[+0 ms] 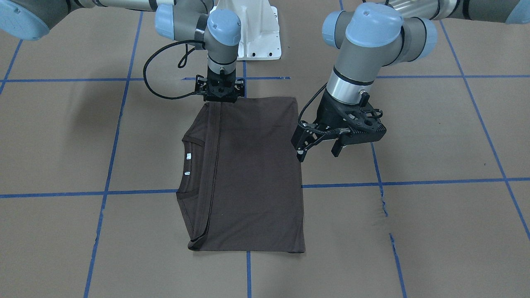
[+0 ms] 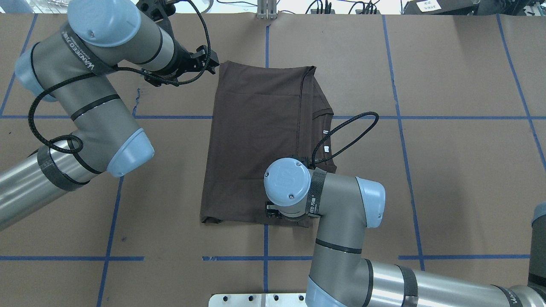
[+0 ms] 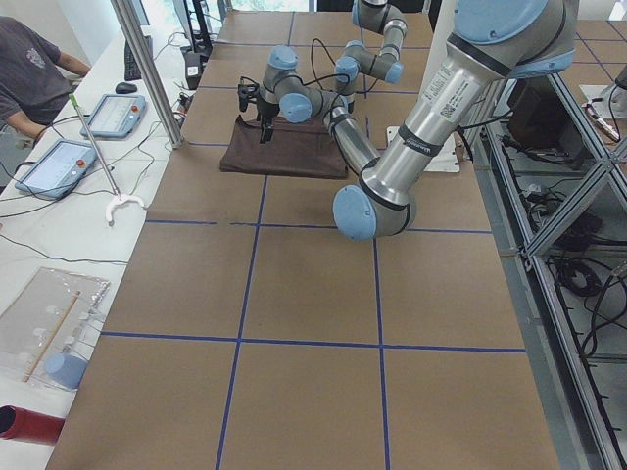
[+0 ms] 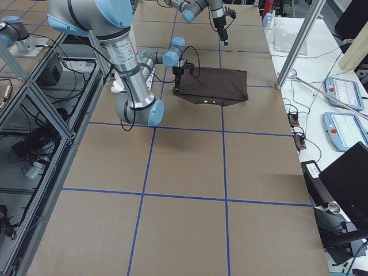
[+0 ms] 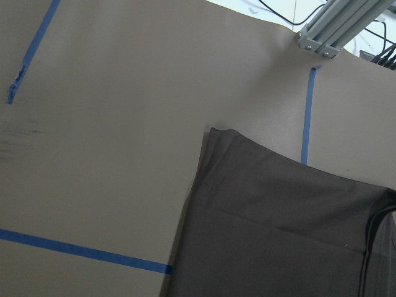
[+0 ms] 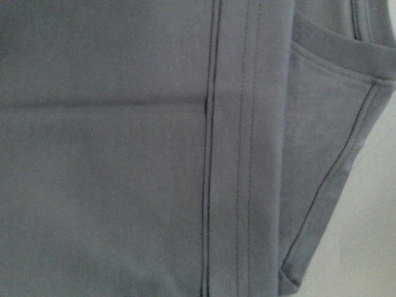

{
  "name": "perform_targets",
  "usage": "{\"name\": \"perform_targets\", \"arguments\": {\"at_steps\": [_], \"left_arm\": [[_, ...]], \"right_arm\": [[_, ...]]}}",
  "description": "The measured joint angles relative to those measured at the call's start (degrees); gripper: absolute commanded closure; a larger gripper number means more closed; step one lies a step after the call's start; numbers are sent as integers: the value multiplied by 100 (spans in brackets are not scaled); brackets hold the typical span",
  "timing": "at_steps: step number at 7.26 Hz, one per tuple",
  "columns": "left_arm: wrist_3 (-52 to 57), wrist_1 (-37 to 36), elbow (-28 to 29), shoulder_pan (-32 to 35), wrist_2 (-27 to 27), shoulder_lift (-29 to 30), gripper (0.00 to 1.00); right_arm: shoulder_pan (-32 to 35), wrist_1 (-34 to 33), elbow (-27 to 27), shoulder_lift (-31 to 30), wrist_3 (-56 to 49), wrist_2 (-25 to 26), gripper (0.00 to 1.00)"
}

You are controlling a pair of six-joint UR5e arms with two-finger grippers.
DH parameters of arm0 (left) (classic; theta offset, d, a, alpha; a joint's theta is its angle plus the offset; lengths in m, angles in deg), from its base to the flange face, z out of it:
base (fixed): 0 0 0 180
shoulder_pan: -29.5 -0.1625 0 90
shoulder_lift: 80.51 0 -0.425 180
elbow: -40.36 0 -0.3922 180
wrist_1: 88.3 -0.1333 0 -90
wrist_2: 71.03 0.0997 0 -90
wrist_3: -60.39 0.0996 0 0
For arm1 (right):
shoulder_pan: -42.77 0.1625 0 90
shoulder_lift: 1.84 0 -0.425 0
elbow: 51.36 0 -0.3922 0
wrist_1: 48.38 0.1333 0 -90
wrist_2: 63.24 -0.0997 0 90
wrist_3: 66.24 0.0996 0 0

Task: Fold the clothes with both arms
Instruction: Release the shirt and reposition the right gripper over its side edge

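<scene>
Right arm [image 1: 222, 45] vertical over T-shirt [image 1: 256, 174] (left arm [image 1: 360, 62] tilted).

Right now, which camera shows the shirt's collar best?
The front-facing view: the collar lies unobstructed, with both white tags. Overhead, the right arm and its cable cover part of it. The right wrist view shows only a piece. The side views show it too small; the left wrist view misses it.

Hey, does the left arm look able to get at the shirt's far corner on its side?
Probably yes: the left hand hangs open beside that T-shirt corner, nothing lies between them, and the right hand is at the near edge.
</scene>
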Motion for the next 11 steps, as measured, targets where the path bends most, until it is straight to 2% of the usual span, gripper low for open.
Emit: {"name": "perform_targets", "arguments": {"at_steps": [11], "left_arm": [[-20,56,29,-18,0,1,0]], "right_arm": [[63,-827,43,-59,-300,-5,0]]}}
